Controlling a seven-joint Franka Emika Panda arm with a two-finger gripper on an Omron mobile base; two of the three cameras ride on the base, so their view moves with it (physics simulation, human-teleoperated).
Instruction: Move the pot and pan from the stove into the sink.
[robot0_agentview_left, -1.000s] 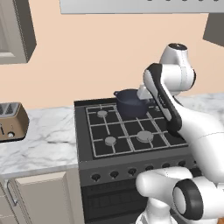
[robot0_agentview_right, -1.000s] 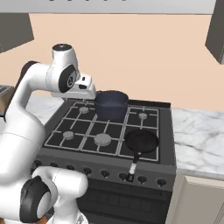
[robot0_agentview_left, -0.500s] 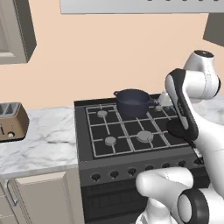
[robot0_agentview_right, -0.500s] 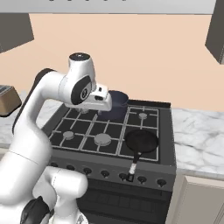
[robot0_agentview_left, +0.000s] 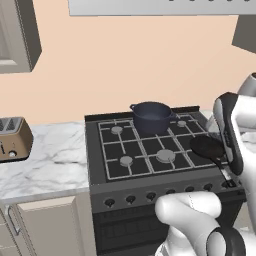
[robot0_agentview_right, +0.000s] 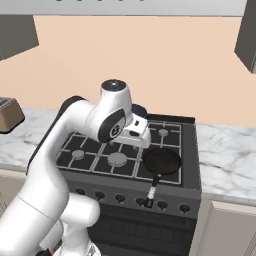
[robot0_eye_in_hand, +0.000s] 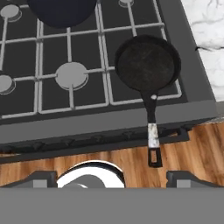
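Hand view: you are looking down on the pan (robot0_eye_in_hand: 148, 64), which is sitting on the stove (robot0_eye_in_hand: 87, 109) at its front right corner, its handle (robot0_eye_in_hand: 152, 131) running out past the front edge over the knobs. The gripper (robot0_eye_in_hand: 112, 177) is hanging above that edge with its fingers spread wide, holding nothing. The pot (robot0_agentview_left: 151, 117) is resting at the stove's back edge, near the middle. Judgement: the pan is looking rigid, smooth and front-heavy, so you are better off taking the handle close to the bowl. The pot is probably heavier; its small side handles or rim are offering the only grip.
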